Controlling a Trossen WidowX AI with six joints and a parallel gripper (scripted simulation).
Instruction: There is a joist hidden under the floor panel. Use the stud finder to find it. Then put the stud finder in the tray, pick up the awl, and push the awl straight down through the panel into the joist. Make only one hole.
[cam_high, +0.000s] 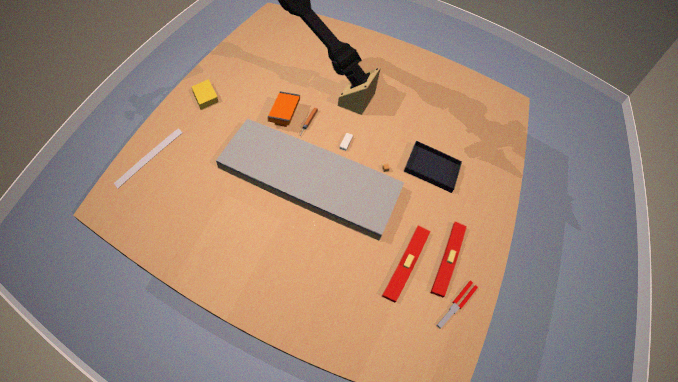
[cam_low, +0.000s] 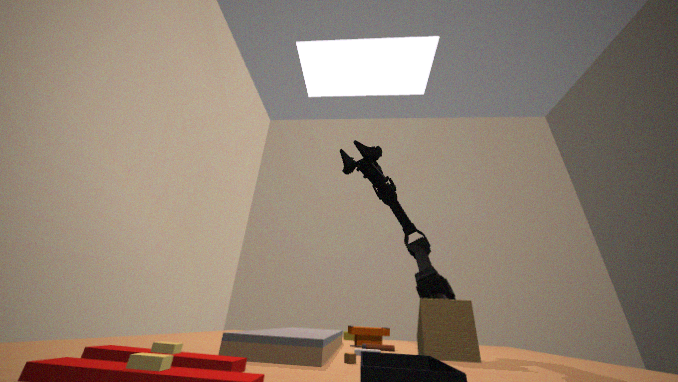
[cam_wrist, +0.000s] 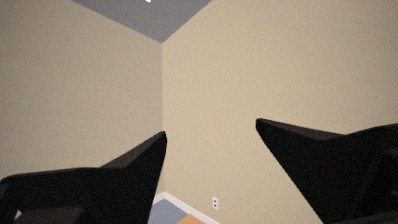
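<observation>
Right, the arm (cam_low: 395, 205) is stretched high off its tan pedestal (cam_high: 361, 95), and the gripper (cam_low: 361, 154) is up in the air with its jaws spread wide on nothing; the wrist view shows only the two dark fingers and the room's corner between them.

Down on the bench (cam_high: 250, 260), take the long grey floor panel (cam_high: 310, 176) as the landmark. The orange stud finder (cam_high: 284, 107) sits just off the panel's far long edge, near its left end in the top view, and the awl (cam_high: 309, 119) with its brownish handle lies right beside the finder, closer to the pedestal. Neither is touched. The dark tray (cam_high: 433, 166) rests beyond the panel's right end, apart from it, nothing visible in it.

Plenty of clutter around that panel. A small white block (cam_high: 346, 141) lies off the far edge between awl and tray, and a tiny brown cube (cam_high: 386, 167) sits between the panel's right corner and the tray. Two red bars (cam_high: 406, 264), each with a pale yellow block on top, lie past the near right corner, with red-handled pliers (cam_high: 457, 303) further out. A yellow block (cam_high: 204, 93) and a pale strip (cam_high: 148, 158) lie well off the panel's left end.
</observation>
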